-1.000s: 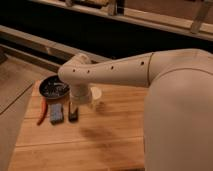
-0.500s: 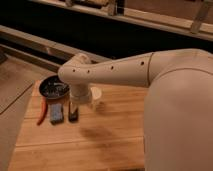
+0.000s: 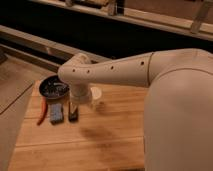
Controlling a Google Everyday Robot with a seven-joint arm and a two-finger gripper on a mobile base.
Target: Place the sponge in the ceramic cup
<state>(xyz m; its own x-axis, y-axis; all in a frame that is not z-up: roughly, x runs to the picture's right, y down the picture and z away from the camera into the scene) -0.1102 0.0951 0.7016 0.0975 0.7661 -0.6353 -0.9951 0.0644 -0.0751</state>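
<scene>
The blue sponge (image 3: 56,113) lies flat on the wooden table (image 3: 115,140), left of centre. To its right, past a small black bar (image 3: 73,113), the white ceramic cup (image 3: 96,95) stands upright, partly hidden by my arm. The arm reaches in from the right and bends down between the sponge and the cup. My gripper (image 3: 75,103) hangs at its end, high above the table and right of the sponge. Nothing shows in the cup from here.
A wide dark bowl (image 3: 53,88) sits behind the sponge at the table's far left. A red chili pepper (image 3: 42,113) lies along the left edge beside the sponge. My large white arm (image 3: 170,100) fills the right side.
</scene>
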